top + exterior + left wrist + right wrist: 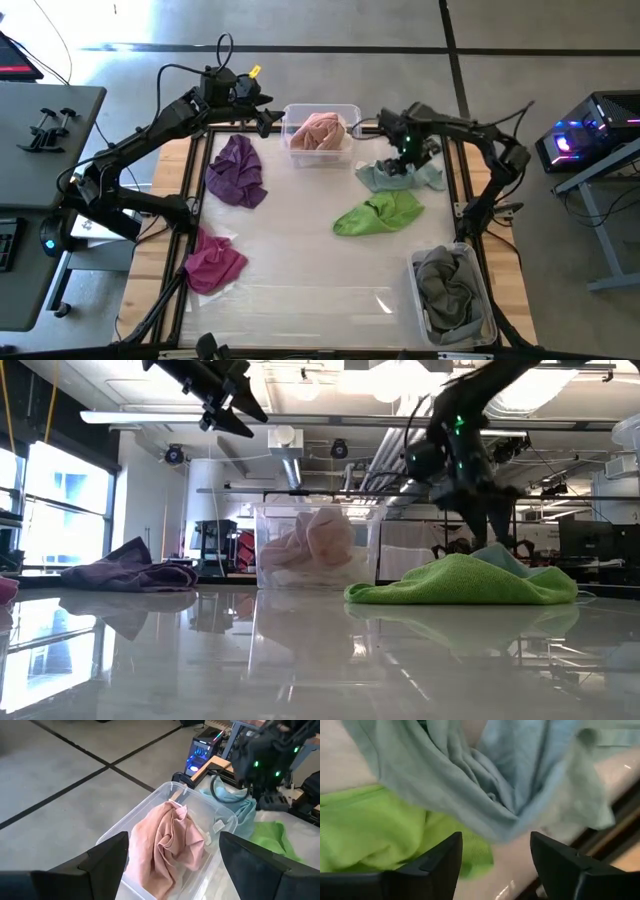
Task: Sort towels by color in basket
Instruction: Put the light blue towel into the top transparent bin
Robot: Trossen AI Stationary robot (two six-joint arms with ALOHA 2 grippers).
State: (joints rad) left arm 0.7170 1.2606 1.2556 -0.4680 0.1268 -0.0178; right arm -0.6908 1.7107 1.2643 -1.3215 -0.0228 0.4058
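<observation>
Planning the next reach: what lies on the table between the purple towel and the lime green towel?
Nothing: the high view shows bare tabletop between the purple towel and the lime green towel.

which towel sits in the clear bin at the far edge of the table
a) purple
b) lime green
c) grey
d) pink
d: the clear bin at the far edge holds the pink towel, also seen in the left wrist view; the purple towel and lime green towel lie on the table, and the grey towel fills the near-right bin.
</observation>
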